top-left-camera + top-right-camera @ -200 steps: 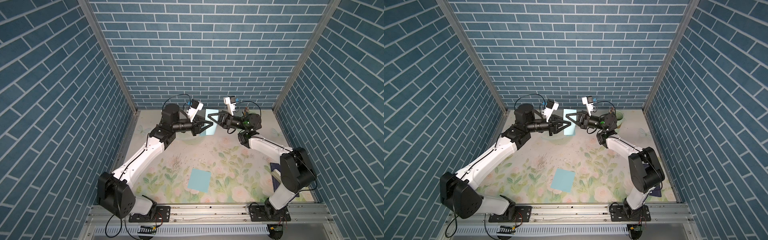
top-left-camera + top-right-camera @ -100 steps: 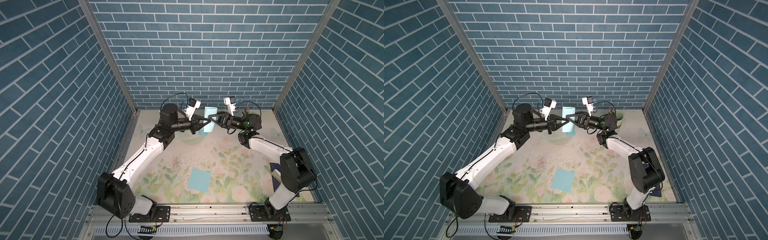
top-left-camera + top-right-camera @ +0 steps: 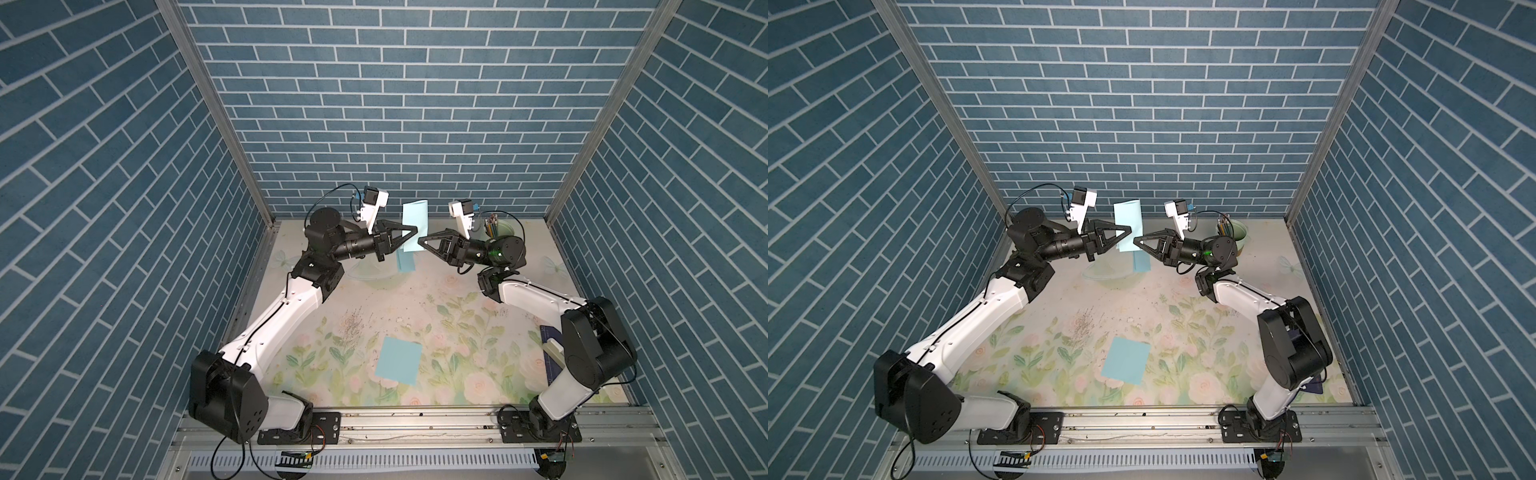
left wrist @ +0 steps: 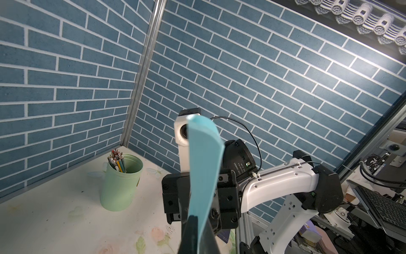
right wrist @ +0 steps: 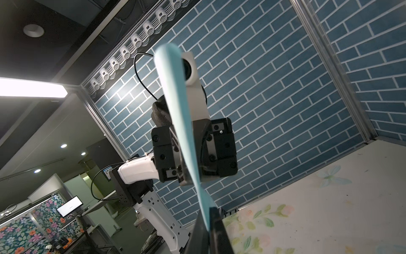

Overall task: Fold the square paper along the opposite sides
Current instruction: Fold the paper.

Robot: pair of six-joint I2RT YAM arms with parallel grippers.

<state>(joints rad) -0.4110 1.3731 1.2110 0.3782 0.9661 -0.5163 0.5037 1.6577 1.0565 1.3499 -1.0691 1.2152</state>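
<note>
Light blue paper (image 3: pixel 415 214) hung upright in the air just above centre in both top views, left gripper (image 3: pixel 414 229) and right gripper (image 3: pixel 420 240) each clamped on it from opposite sides, second blue sheet (image 3: pixel 398 365) lay flat on floral table (image 3: pixel 436 291) at lower centre.

Both top views: bright, even overhead light; faint soft shadows on table (image 3: pixel 457 299); sharp focus. Wrist views: brick walls (image 4: pixel 263 77) bow at edges; ceiling lamp (image 5: pixel 33 88) blown out, room behind dim; paper (image 5: pixel 181 123) close to lens, soft-edged.
</note>
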